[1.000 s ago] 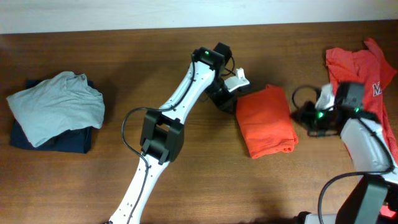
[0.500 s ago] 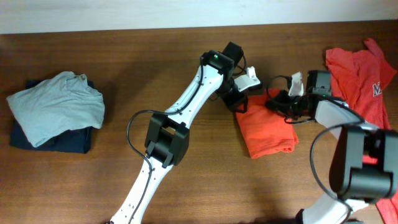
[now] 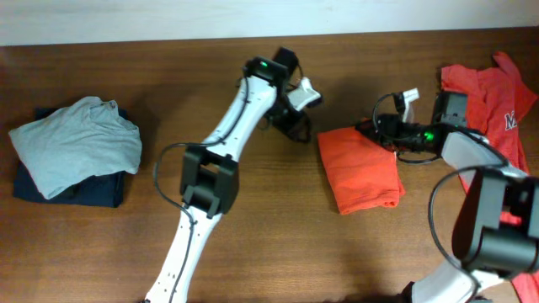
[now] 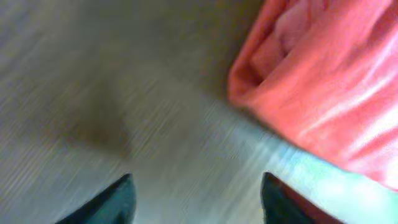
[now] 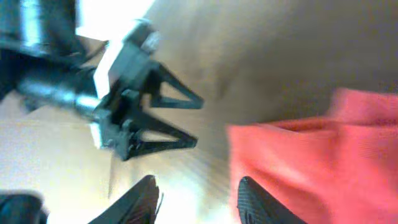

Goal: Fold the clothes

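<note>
A folded orange-red shirt (image 3: 362, 172) lies on the table right of centre. My left gripper (image 3: 291, 126) is open and empty just left of it, over bare wood. In the left wrist view (image 4: 196, 200) the shirt's folded corner (image 4: 323, 93) is at the upper right. My right gripper (image 3: 371, 131) is open at the shirt's top edge. In the right wrist view (image 5: 200, 200) one finger (image 5: 264, 202) is over the shirt's edge (image 5: 317, 168) and the left gripper (image 5: 146, 118) shows ahead. A second orange-red shirt with white lettering (image 3: 488, 88) lies unfolded at the far right.
A grey shirt (image 3: 76, 143) lies on a folded navy garment (image 3: 80, 192) at the far left. The table's back edge meets a white wall (image 3: 168, 21). The right arm (image 3: 472, 156) reaches over the table's right side.
My left gripper has drawn back to the left, away from the folded shirt's corner. My right gripper has moved from the shirt's right side to its top edge.
</note>
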Motion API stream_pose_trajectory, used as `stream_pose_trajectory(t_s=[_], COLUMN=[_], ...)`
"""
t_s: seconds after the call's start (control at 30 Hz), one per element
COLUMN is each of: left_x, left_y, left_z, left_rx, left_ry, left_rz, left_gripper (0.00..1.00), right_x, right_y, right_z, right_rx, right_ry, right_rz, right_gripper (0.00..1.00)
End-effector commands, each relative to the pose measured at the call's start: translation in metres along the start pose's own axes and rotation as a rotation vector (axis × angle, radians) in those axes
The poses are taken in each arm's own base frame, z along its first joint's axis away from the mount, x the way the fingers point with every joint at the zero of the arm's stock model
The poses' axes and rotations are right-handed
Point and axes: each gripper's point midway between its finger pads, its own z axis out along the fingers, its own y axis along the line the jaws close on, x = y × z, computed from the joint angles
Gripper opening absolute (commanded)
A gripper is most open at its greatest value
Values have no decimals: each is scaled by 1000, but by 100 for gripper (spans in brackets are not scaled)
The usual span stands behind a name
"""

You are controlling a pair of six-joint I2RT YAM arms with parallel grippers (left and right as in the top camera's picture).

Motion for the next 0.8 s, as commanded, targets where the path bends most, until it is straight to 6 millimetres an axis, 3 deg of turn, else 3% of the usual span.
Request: stream_pose_trajectory(t_s=[0.0, 0.17, 0.23, 0.33, 0.43, 0.53, 0.63, 0.67, 0.77], left_x=[-10, 6, 6, 4, -6, -7, 4, 7, 35], left_y=[-38, -66, -76, -99, -109, -101, -81, -74, -32], left_z=[-54, -30, -20, -3, 4, 10, 5, 2, -21], left_rx=[96, 170, 171, 169, 159, 66, -2, -16, -61], left_ry=[-71, 54, 79, 111, 91, 73, 88, 96, 148], left_rz=[-237, -443, -477, -552, -594, -610, -632, -635, -692], left_gripper=[70, 70, 70, 70, 70, 73, 73, 73, 68], right_x=[-24, -34, -35, -29, -18, -7, 6, 11, 24], right_y=[67, 87, 85, 74, 73, 67, 48, 36, -1], right_z=[-35, -77, -96, -142, -167, -172, -169, -165, -149], right_rx=[-80, 145, 282, 585, 726, 774, 815, 833, 865], right_ry=[-85, -204, -255, -348, -378, -354, -286, -243, -119], right_rz=[-177, -223, -195, -106, -80, -40, 26, 64, 170], right_gripper=[53, 59, 60, 62, 67, 81, 83, 80, 34])
